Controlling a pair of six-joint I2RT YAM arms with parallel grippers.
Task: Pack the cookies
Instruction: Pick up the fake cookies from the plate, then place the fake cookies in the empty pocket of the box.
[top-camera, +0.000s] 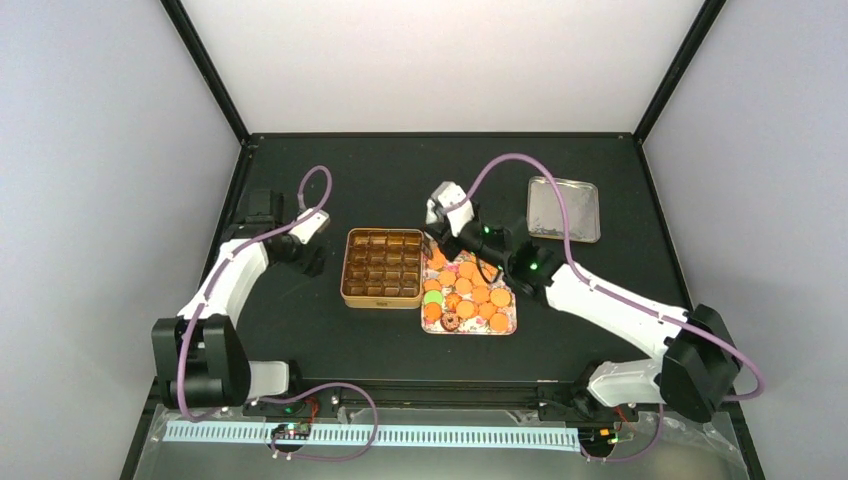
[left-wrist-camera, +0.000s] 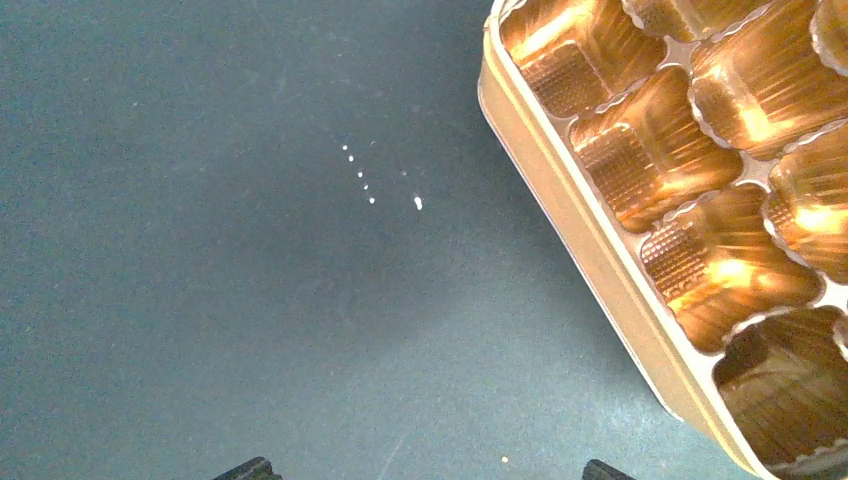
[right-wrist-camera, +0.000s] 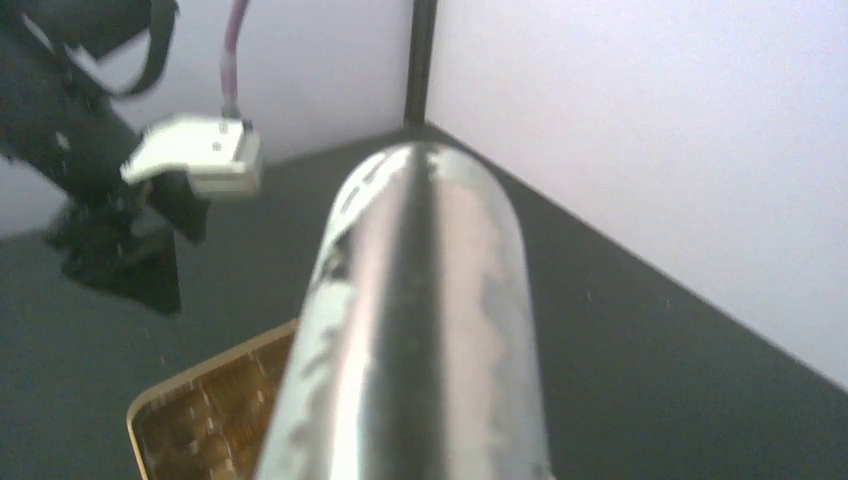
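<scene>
Mostly, the cookies (top-camera: 466, 293) lay in a loose heap on a patterned orange lid (top-camera: 505, 322) near the middle of the black table (top-camera: 300, 330). A green one (top-camera: 432, 297) and a brown ring (top-camera: 450, 321) sat toward the lid's left and near edges. Just left of the lid, touching it or nearly so, stood a square gold tin (top-camera: 382, 267) fitted with a shiny brown plastic insert of compartments. A flat silver tray (top-camera: 564, 208) sat well apart, toward the far right.

The left pincer (left-wrist-camera: 425, 472) hung above bare table beside the tin's left wall. Its fingers (left-wrist-camera: 245, 468) were spread wide, with nothing between them.

The right pincer (top-camera: 436, 238) hovered over the lid's far left corner, next to the tin's far right corner. Its wrist view was filled by a blurred, shiny metal thing (right-wrist-camera: 420, 330), rounded and long. The fingers themselves did not show there, so I could not tell whether they were spread or pinching something.
</scene>
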